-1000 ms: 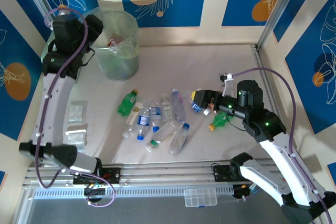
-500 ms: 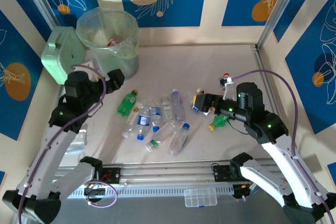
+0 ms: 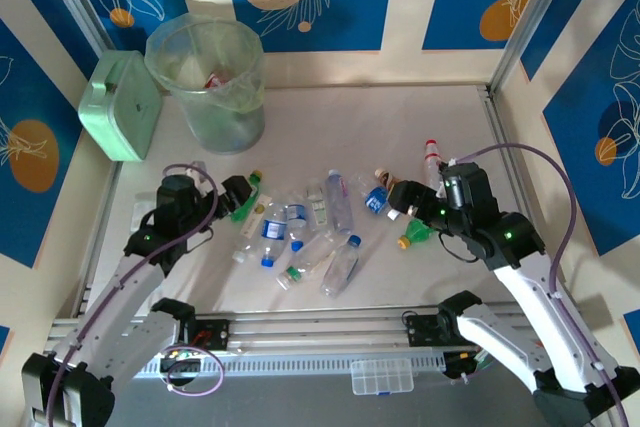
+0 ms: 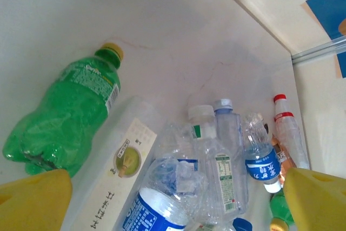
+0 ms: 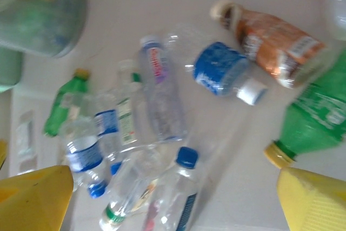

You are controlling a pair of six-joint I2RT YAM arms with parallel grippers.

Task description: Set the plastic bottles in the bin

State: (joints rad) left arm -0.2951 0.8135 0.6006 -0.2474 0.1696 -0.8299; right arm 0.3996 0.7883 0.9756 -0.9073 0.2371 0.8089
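Left gripper [image 3: 240, 193]: fingers spread wide, holding nothing; it hangs low over a green bottle [image 4: 65, 112] at the edge of the heap nearest the bin [image 3: 228, 122].

Right gripper [image 3: 398, 203]: also wide open and empty; it sits at the side of the heap farthest from the bin, just beside a blue-labelled bottle [image 3: 377, 199].

The bottles [image 3: 305, 227] lie in a loose heap on the table [image 3: 430, 117], nearer the arms than the bin and to its right; the bin stands upright; something red lies inside it, not identifiable.

Change over the last second: the left arm was up at the bin rim, hiding the mint box [image 3: 120, 107] beside the bin; it has since swung down to the heap and the box is exposed; the right gripper has drawn back slightly, away from the bin.

Limits: the right wrist view is blurred by motion; from above, the green bottle is partly covered by the left gripper; a second green bottle [image 5: 316, 120] is cut off at the frame edge.
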